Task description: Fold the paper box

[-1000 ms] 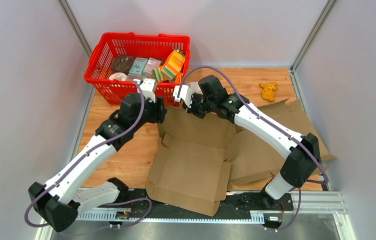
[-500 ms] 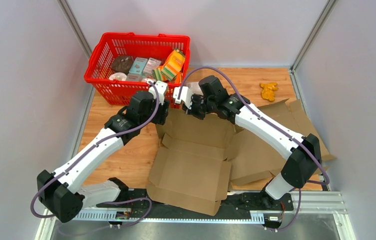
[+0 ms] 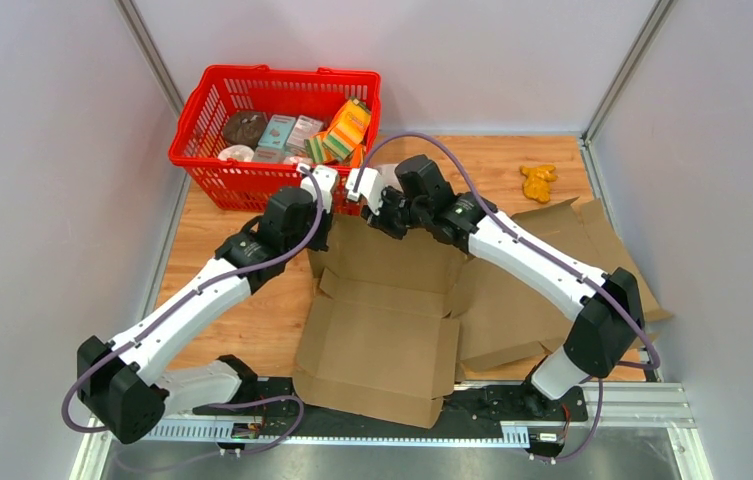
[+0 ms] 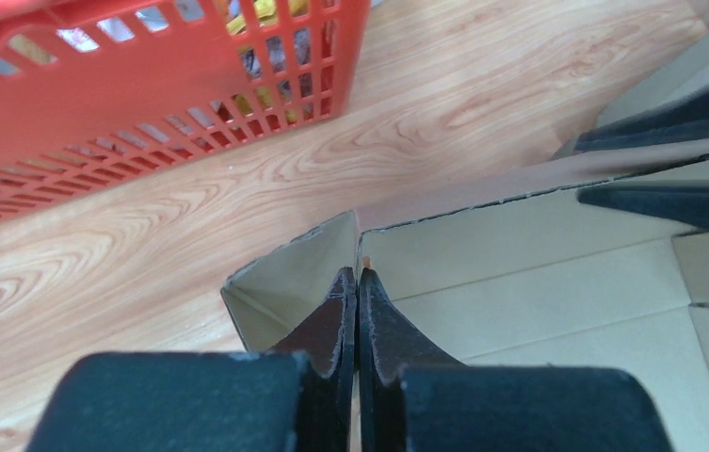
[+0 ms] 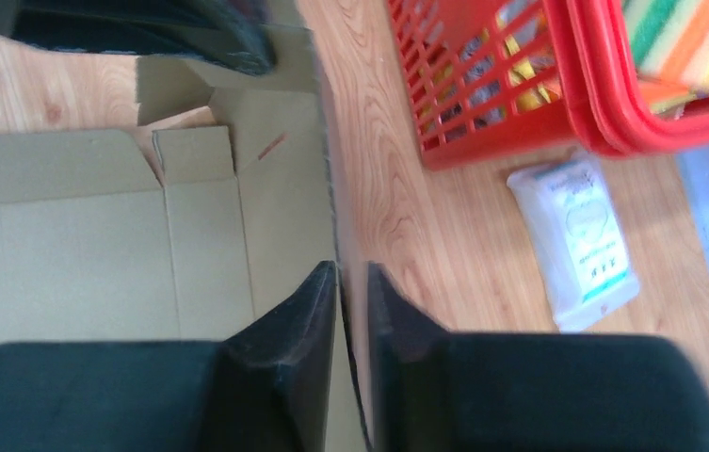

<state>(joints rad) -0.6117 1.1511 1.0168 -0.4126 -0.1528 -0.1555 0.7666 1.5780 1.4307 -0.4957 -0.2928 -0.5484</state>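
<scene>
Checking geometry: box (image 3: 382, 340) lay open on bench (image 3: 492, 165), far wall raised, running left-right just ahead of both grippers. Left gripper (image 4: 358, 273) was closed tight at the wall's left corner. Right gripper (image 5: 352, 268) was narrow, straddling the wall edge; clamp unclear.

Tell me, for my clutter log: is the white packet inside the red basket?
No, the white packet lies on the table beside the basket.

paper box (image 3: 382, 340): matt cardboard | basket (image 3: 232, 186): glossy plastic | table (image 3: 492, 160): wood-grain, perhaps laminate
</scene>
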